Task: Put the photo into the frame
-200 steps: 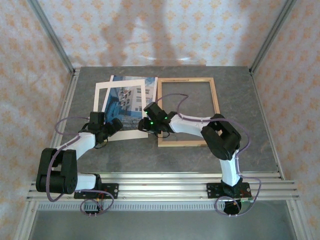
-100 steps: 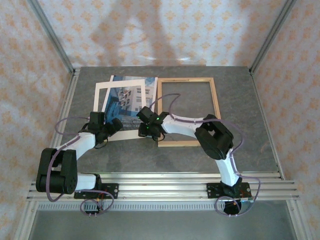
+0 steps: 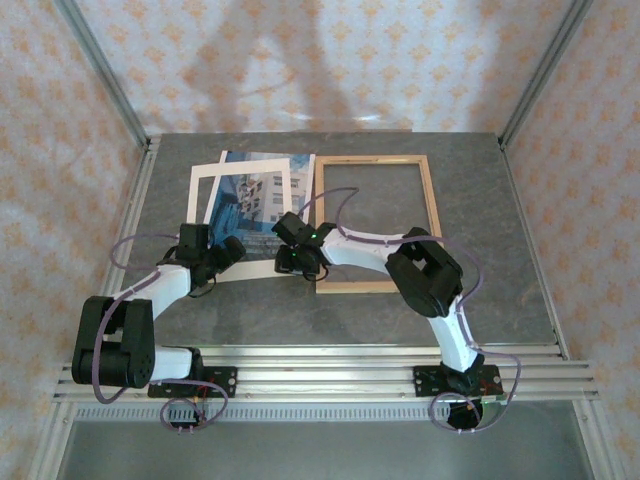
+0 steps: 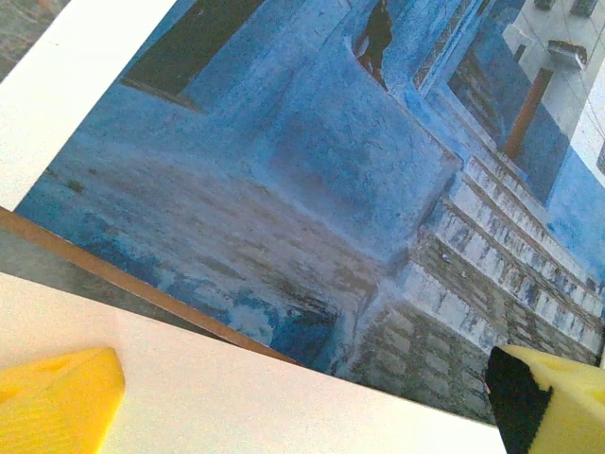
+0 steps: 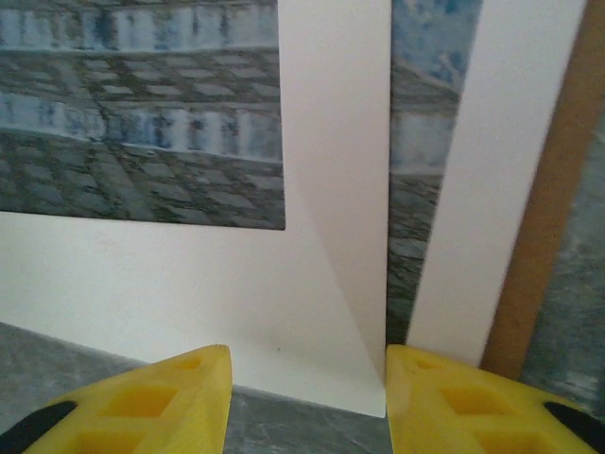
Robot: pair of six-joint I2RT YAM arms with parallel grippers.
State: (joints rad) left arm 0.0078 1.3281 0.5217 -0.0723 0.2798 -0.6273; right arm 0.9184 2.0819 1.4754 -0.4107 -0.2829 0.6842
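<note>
On the grey table (image 3: 500,250) the empty wooden frame (image 3: 370,159) lies centre-right, the photo (image 3: 262,195) just left of it under a cream mat (image 3: 198,195), at whose near edge the left gripper (image 4: 302,397) gapes wide and the right gripper (image 5: 307,392) stands half open, both holding nothing.

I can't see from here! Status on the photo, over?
Left gripper open, right gripper open. Photo under the mat, beside the frame. Mat in the way.

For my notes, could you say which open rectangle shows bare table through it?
The light wooden frame, on the right; the window of the cream mat shows the photo.
</note>
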